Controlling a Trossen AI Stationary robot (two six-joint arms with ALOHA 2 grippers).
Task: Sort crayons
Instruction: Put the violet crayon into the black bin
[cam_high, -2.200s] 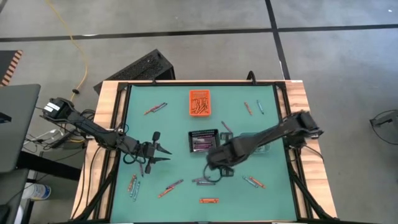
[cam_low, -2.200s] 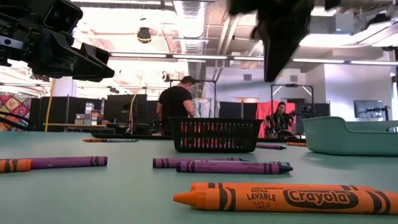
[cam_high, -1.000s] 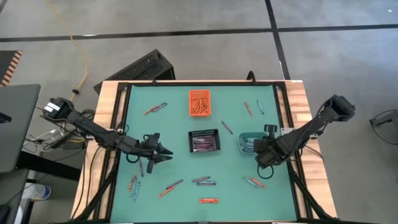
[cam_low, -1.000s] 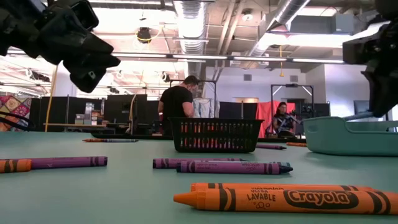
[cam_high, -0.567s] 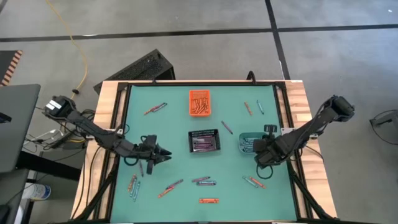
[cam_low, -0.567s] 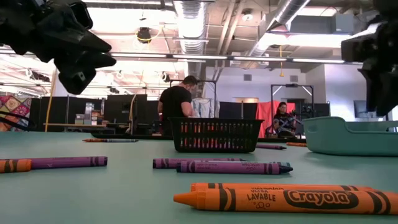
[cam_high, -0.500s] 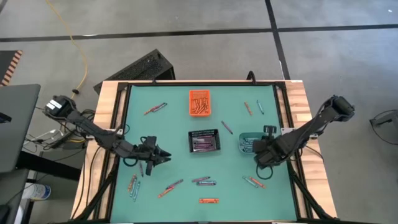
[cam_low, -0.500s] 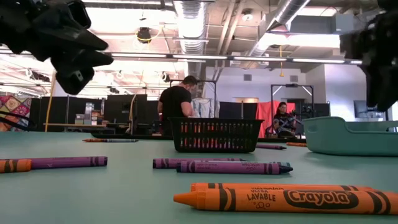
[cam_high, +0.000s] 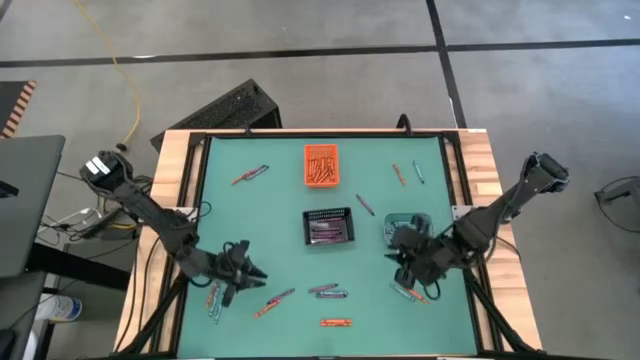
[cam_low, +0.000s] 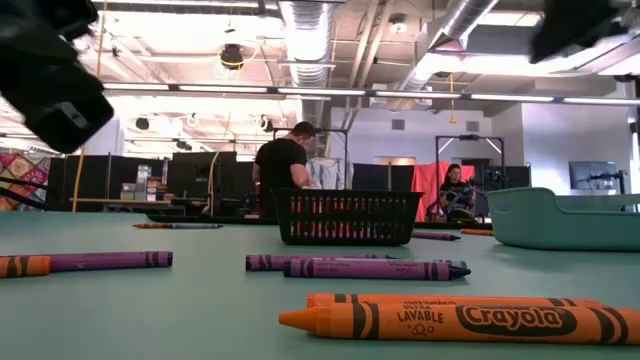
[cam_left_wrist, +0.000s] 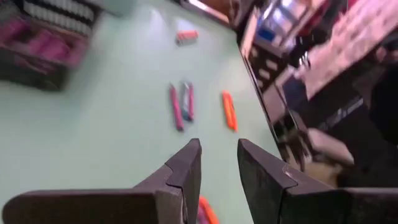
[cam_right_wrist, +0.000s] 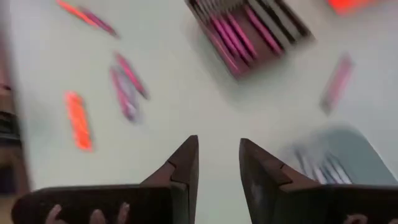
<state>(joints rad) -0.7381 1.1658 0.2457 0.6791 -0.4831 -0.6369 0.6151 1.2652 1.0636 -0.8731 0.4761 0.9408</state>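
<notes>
Our right hand (cam_high: 403, 262), now released and empty, has left the teal bin (cam_high: 404, 226); left hand (cam_high: 251, 276), empty, went toward near-left crayons (cam_high: 213, 298).

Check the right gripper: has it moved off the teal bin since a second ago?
Yes. In the high view the right gripper has come toward the table's near edge, from over the teal bin to just past its near side.

Crayons (cam_low: 455, 318) paper-wrapped; table (cam_high: 280, 200) matt green, wood edges; basket (cam_low: 347, 217) black mesh.

Three bins (cam_high: 328, 227) stand mid-table (cam_high: 280, 200), with crayons (cam_high: 330, 291) scattered around them and the left gripper (cam_high: 252, 274) and right gripper (cam_high: 400, 262) nearer the front.
</notes>
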